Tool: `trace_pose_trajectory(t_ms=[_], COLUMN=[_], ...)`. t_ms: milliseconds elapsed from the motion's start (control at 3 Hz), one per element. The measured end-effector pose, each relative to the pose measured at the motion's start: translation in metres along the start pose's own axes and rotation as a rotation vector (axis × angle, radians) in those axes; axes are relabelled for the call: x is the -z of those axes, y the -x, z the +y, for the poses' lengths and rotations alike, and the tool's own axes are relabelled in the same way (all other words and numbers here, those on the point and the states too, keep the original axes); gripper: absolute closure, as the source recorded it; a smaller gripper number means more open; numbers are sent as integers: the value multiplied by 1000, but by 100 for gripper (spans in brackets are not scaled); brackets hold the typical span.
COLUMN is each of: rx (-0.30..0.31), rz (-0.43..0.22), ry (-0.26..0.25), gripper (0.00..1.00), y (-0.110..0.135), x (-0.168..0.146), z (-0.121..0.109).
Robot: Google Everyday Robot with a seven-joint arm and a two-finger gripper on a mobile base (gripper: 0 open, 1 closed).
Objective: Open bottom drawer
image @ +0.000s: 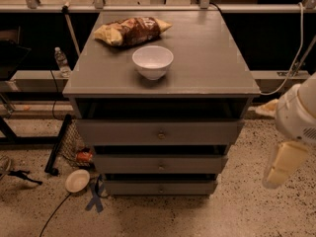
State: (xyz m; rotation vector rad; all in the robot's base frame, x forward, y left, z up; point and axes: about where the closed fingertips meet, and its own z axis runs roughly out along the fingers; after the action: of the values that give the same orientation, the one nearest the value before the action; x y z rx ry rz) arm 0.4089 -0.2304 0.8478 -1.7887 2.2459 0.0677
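Observation:
The grey cabinet (197, 58) has three drawers. The bottom drawer (128, 187) is the lowest and shortest front, with a small round knob (160, 188) at its centre. It sits close under the middle drawer (123, 164), with a thin dark gap above it. My arm's white link (301, 112) and a cream end piece, which I take for the gripper (284, 166), hang at the right edge. They are well right of the cabinet, at drawer height, and touch nothing.
A white bowl (153, 61) and a chip bag (131, 31) lie on the cabinet top. On the floor to the left are a small round dish (77, 180), a blue tape mark (95, 199), cables and a black frame (58, 144). A water bottle (61, 61) stands at back left.

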Motion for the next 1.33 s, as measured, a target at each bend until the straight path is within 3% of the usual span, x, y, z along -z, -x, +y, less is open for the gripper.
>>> trace_pose_trajectory(t_ms=[333,667,1000,1333], rx=[41,55,55,53], rz=[-32,-120,-120,-108], ry=[54,55,55,46], gripper=[0,0,0,0], y=[-12,-20,-20,-28], x=[-59,-132,-132,-165], z=[24,42,42,46])
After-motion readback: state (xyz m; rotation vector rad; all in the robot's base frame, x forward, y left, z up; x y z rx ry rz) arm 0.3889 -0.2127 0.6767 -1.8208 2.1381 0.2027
